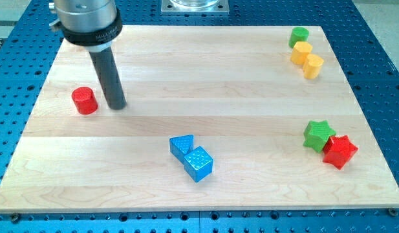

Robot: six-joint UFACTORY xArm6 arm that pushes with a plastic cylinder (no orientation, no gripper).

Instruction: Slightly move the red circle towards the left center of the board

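Pale wood, with long straight grain bands, makes up the board (205, 71), which lies on a blue metal table (380, 39) studded with rows of small holes. The red circle (85, 100), a short smooth cylinder with a flat top, stands near the board's left edge, a little above the middle of that edge.

Taking the red circle as the landmark: the dark rod (107, 74), matte and round, comes down from a ribbed grey collar (86, 22) above it, and the rod's lower end, my tip (116, 106), rests on the wood just to the circle's right, with a narrow strip of board showing between them. The tool has no jaws and carries nothing.

Well to the circle's right and lower, near the board's bottom centre, a blue triangle block (182, 145) touches a blue cube (199, 163) with a speckled surface. Far to the right and lower, a green star (317, 134) sits against a red star (339, 151).

Far to the right and higher, by the board's top right corner, a green cylinder (298, 36) heads a short diagonal line with two yellow blocks (301, 52) (313, 65) close behind it; their exact shape is hard to tell.
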